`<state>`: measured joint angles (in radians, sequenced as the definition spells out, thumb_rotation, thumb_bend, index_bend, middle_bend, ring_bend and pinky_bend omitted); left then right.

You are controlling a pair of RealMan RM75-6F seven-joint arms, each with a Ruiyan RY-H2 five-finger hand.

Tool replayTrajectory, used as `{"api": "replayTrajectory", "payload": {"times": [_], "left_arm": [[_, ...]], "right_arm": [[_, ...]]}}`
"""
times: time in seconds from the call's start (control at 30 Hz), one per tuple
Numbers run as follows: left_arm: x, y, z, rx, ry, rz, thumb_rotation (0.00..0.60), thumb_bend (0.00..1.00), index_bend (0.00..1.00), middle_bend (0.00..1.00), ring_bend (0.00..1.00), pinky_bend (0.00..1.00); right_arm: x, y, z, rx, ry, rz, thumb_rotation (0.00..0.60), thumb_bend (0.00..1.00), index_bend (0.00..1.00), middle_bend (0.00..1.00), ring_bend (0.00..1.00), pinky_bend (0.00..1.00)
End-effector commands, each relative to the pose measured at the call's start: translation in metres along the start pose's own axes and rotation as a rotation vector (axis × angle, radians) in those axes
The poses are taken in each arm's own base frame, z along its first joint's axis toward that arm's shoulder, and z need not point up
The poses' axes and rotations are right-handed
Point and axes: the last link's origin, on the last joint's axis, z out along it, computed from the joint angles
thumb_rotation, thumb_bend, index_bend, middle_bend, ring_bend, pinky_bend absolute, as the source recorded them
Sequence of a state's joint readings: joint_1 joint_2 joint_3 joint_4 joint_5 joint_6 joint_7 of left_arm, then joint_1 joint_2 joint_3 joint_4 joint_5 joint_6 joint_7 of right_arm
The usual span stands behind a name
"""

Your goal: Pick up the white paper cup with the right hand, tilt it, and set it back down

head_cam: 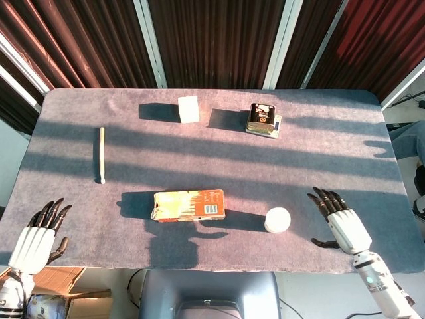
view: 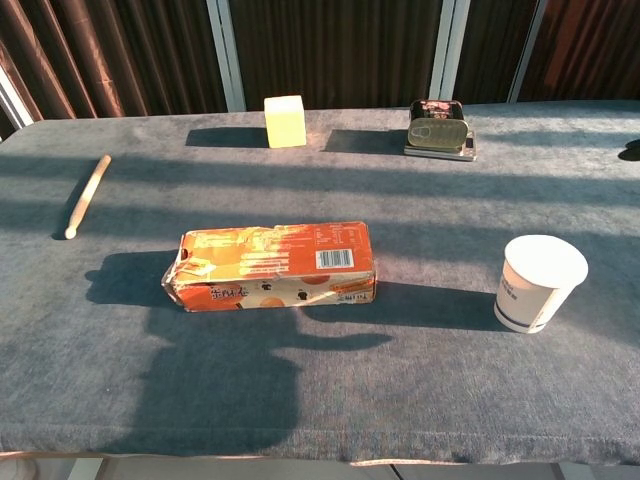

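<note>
The white paper cup (head_cam: 277,219) stands upright near the table's front edge, right of centre; the chest view shows the cup (view: 538,283) with a dark band near its base. My right hand (head_cam: 340,220) hovers to the right of it, fingers spread and empty, a short gap away. My left hand (head_cam: 38,236) hangs at the front left corner, fingers apart, holding nothing. Only the fingertips of my right hand appear in the chest view.
An orange carton (head_cam: 188,205) lies flat to the left of the cup. A wooden stick (head_cam: 101,155) lies at the left. A pale cube (head_cam: 188,109) and a closed tin (head_cam: 262,119) sit at the back of the grey table (head_cam: 332,153).
</note>
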<state>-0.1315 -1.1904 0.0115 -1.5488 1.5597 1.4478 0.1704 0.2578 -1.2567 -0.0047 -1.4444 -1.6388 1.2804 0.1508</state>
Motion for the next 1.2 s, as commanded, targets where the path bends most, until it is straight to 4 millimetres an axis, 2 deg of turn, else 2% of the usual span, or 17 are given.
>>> {"api": "replayTrajectory", "payload": {"times": [0.03, 0.27, 0.57, 0.87, 1.07, 1.2], "left_arm": [[0.0, -0.001, 0.0, 0.002, 0.0, -0.003, 0.6, 0.41, 0.13, 0.0, 0.0, 0.21], [0.002, -0.001, -0.002, 0.002, 0.002, -0.008, 0.6, 0.41, 0.15, 0.0, 0.0, 0.21], [0.004, -0.002, -0.004, 0.001, 0.004, -0.017, 0.6, 0.41, 0.16, 0.0, 0.0, 0.21], [0.004, -0.003, -0.004, 0.001, 0.0, -0.018, 0.6, 0.41, 0.17, 0.0, 0.0, 0.21], [0.003, -0.002, -0.004, 0.001, -0.002, -0.017, 0.6, 0.41, 0.17, 0.0, 0.0, 0.21], [0.003, -0.002, -0.004, 0.002, -0.004, -0.017, 0.6, 0.41, 0.17, 0.0, 0.0, 0.21]], "right_arm": [[-0.011, -0.006, 0.025, 0.06, -0.048, 0.056, 0.6, 0.15, 0.14, 0.14, 0.1, 0.23], [-0.026, -0.02, 0.055, 0.109, -0.094, 0.141, 0.6, 0.15, 0.26, 0.23, 0.2, 0.33], [-0.039, -0.03, 0.074, 0.129, -0.139, 0.176, 0.6, 0.15, 0.39, 0.31, 0.31, 0.42], [-0.044, -0.033, 0.08, 0.132, -0.076, 0.16, 0.6, 0.15, 0.6, 0.46, 0.49, 0.6], [-0.039, -0.033, 0.078, 0.145, -0.004, 0.145, 0.6, 0.15, 0.62, 0.47, 0.5, 0.61], [-0.026, -0.035, 0.074, 0.162, 0.075, 0.018, 0.6, 0.15, 0.62, 0.47, 0.5, 0.61]]}}
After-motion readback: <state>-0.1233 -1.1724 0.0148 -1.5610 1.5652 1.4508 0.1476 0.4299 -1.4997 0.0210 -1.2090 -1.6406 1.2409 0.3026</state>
